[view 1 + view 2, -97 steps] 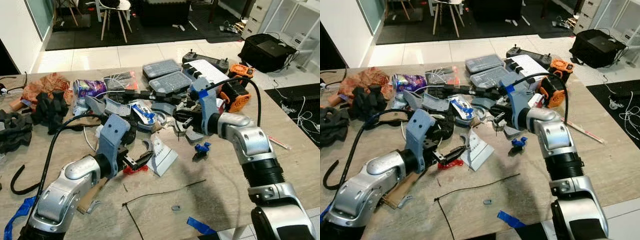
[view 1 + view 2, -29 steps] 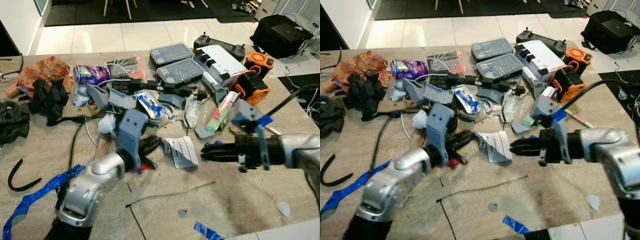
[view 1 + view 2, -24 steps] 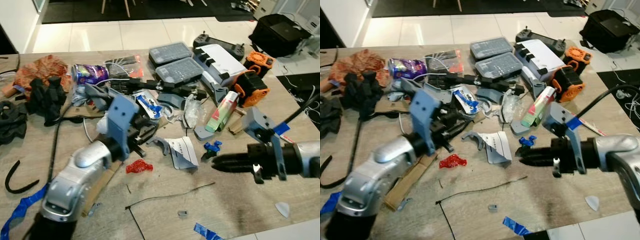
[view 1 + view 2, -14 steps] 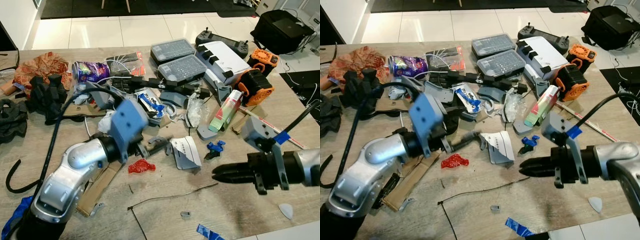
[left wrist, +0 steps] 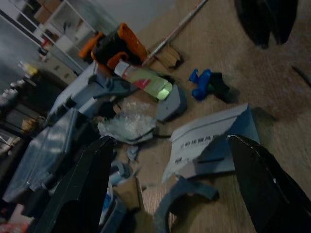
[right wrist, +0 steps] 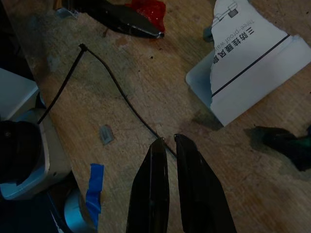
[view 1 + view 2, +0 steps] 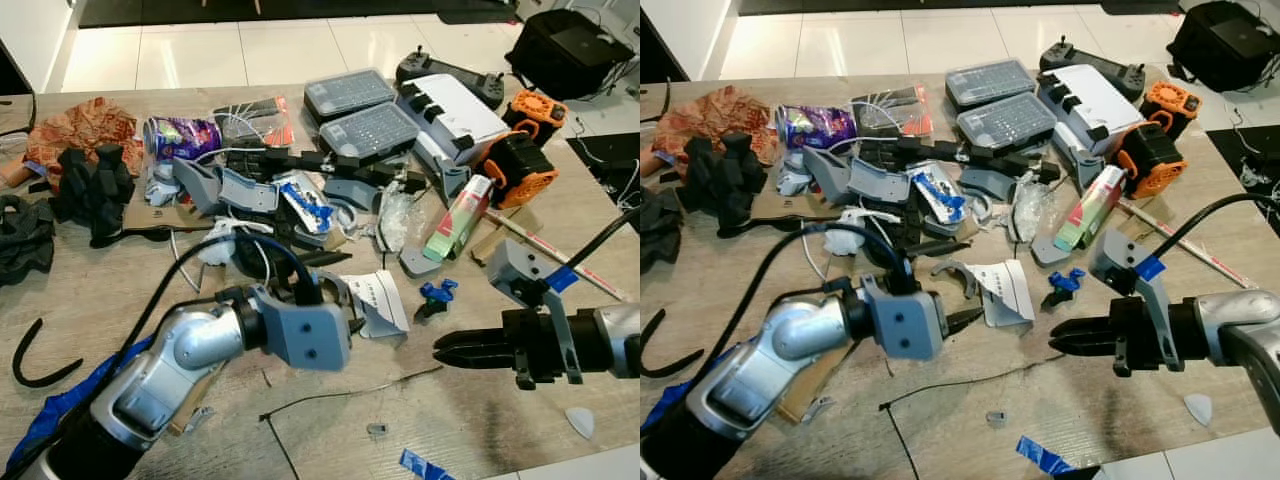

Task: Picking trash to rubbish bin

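Observation:
Trash is strewn over the wooden table point(image 7: 500, 420). My left gripper point(image 7: 962, 320) is open, low over the table beside a white printed label point(image 7: 378, 300). In the right wrist view one of its black fingers point(image 6: 121, 19) lies against a red crumpled scrap point(image 6: 150, 7). My right gripper point(image 7: 440, 350) is shut and points left, its tips just above one end of a thin black cable tie point(image 7: 350, 390). Nothing is visibly held between its fingers point(image 6: 155, 184). A blue clip point(image 7: 437, 293) lies between the label and the right gripper.
Farther back lie a green tube point(image 7: 462, 215), clear plastic wrap point(image 7: 392, 212), two grey cases point(image 7: 365, 110), an orange tool point(image 7: 525, 160), a purple can point(image 7: 185, 133) and black gloves point(image 7: 95, 185). Blue tape point(image 7: 420, 462) lies at the near edge.
My left gripper has swung round and moved over the red scrap, which it now hides in the eye views. The right gripper has stayed near the cable tie's end.

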Motion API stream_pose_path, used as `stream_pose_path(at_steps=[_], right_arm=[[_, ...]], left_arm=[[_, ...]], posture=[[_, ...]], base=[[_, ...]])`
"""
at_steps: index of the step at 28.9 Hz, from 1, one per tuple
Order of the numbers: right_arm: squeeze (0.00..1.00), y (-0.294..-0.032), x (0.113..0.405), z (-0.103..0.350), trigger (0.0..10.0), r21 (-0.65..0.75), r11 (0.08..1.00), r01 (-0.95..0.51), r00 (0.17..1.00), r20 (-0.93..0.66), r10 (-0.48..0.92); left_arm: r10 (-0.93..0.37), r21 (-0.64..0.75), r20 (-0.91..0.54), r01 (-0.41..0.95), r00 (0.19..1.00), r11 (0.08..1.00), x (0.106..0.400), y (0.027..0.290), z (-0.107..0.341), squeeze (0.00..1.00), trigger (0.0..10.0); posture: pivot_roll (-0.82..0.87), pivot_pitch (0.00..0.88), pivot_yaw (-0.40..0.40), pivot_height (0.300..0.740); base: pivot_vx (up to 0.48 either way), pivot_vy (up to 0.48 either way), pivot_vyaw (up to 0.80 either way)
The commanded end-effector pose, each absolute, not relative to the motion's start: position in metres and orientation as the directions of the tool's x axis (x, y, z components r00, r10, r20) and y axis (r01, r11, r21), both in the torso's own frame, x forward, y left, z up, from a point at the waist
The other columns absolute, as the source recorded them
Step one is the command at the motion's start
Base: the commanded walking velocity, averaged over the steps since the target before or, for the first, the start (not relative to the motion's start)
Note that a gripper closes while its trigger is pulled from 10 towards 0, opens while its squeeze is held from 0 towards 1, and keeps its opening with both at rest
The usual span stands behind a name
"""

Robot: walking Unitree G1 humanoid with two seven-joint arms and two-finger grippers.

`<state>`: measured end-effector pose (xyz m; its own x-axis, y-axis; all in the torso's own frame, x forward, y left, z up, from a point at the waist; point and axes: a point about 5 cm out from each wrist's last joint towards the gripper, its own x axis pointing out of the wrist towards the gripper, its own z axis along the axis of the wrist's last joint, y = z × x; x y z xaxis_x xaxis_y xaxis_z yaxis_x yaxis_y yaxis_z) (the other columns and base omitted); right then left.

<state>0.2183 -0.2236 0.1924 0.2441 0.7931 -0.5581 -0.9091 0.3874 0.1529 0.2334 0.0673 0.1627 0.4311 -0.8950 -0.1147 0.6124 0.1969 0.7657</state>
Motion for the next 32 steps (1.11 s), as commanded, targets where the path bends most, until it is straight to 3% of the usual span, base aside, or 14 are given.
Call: stream_pose_path(at_steps=[1, 11, 24, 32], right_arm=[[0.0, -0.222, 0.219, 0.192, 10.0, 0.145, 0.379, -0.914, 0.235, -0.573, 0.785], [0.0, -0.221, 0.225, 0.198, 10.0, 0.116, 0.386, -0.915, 0.257, -0.568, 0.782], [0.0, -0.22, 0.224, 0.2, 10.0, 0.105, 0.386, -0.917, 0.247, -0.612, 0.752], [0.0, -0.236, 0.22, 0.201, 10.0, 0.066, 0.444, -0.894, 0.294, -0.661, 0.691]], left_arm=[[-0.903, 0.788, -0.092, 0.584, 0.42, 0.192, 0.23, 0.057, 0.157, 0.0, 10.0], [-0.908, 0.857, 0.028, 0.457, 0.418, 0.237, 0.231, 0.044, 0.153, 0.0, 10.0], [-0.926, 0.877, -0.061, 0.463, 0.372, 0.128, 0.227, 0.031, 0.12, 0.0, 10.0], [-0.908, 0.913, -0.066, 0.392, 0.413, 0.111, 0.236, 0.031, 0.115, 0.0, 10.0]], posture=[[-0.1, 0.175, -0.015, 0.74], [-0.1, 0.185, -0.011, 0.74], [-0.1, 0.188, -0.02, 0.74], [-0.12, 0.191, -0.013, 0.74]], base=[[0.0, 0.0, 0.0], [0.0, 0.0, 0.0], [0.0, 0.0, 0.0], [0.0, 0.0, 0.0]])
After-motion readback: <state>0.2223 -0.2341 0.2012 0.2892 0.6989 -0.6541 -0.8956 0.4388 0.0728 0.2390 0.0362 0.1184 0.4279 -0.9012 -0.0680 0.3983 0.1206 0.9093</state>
